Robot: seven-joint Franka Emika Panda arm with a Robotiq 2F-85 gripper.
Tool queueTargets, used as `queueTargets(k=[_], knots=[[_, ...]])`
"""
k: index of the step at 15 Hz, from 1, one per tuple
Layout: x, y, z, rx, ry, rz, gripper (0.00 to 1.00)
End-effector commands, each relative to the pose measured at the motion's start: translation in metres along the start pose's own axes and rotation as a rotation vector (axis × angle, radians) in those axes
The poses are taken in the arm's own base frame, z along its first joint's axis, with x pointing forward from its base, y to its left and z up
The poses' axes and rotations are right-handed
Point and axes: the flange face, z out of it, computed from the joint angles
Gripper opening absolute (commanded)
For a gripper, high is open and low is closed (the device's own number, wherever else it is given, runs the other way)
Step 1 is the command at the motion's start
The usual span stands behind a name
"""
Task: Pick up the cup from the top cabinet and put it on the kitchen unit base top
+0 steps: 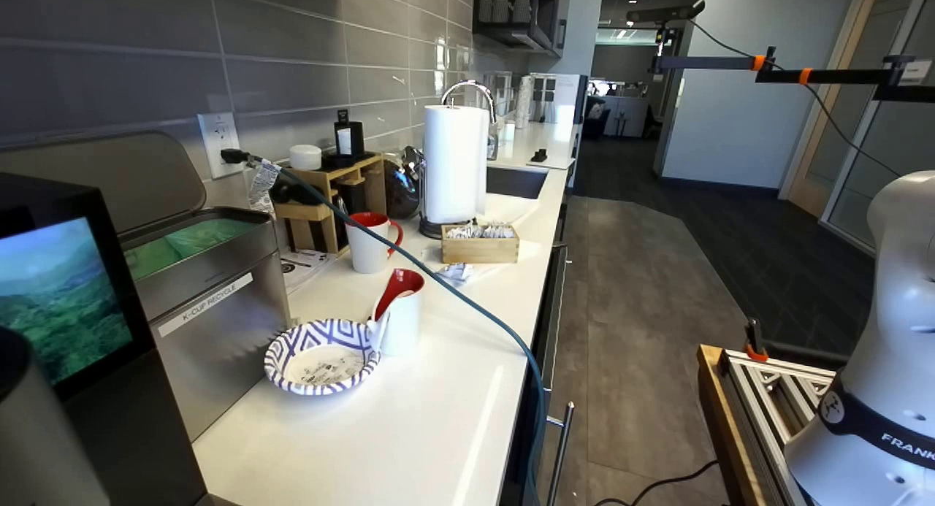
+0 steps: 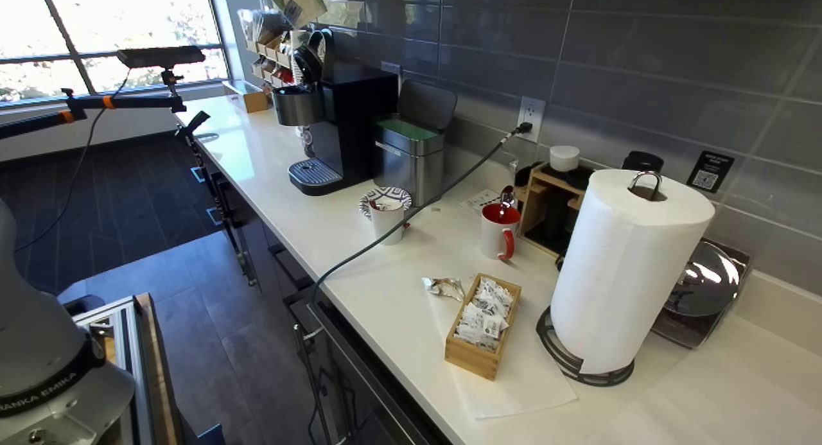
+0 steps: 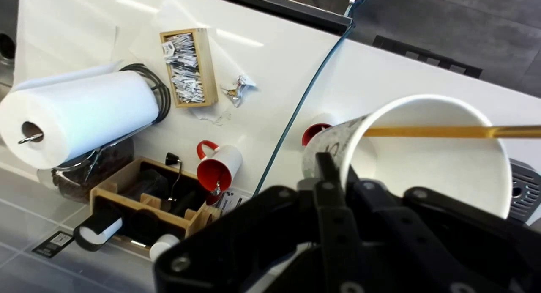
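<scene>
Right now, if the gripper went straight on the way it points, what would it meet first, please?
Leading with the held cup, the gripper would probably first meet the white-and-red cup partly hidden beyond it, on the countertop; depth is unclear.

Base and lower white links of the robot arm [image 1: 884, 360] are observed in both exterior views, standing on the outer side of the front edge of the countertop [image 1: 431, 418] and well apart from it, the higher links cropped by the frame border. In the wrist view the gripper [image 3: 339, 168] extends from the bottom border, black linkages [image 3: 253, 229] to either side, its fingertips [image 3: 325, 160] seen on the inward side of that front edge. Both fingers [image 3: 332, 204] are side by side and clamped on the wall of the cup [image 3: 444, 170].
</scene>
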Motion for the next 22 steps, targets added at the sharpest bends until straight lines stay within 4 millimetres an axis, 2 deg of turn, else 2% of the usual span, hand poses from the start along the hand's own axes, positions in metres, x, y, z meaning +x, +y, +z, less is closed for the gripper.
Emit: queueTargets(k=[1, 5, 8, 11, 14, 19, 21, 22], knots=[[-0.002, -0.003, 0.003, 0.008, -0.006, 0.002, 0.03], [-0.006, -0.005, 0.005, 0.015, -0.012, 0.002, 0.01], [-0.004, -0.011, 0.041, 0.05, -0.074, 0.009, 0.01], [-0.012, -0.019, 0.092, 0.128, -0.156, 0.023, 0.01], [-0.021, -0.029, 0.132, 0.257, -0.189, 0.014, 0.01], [-0.043, -0.045, 0.183, 0.387, -0.124, 0.031, 0.01], [-0.055, -0.055, 0.205, 0.288, -0.141, 0.028, 0.01], [-0.031, -0.042, 0.188, 0.335, -0.162, 0.022, 0.03]])
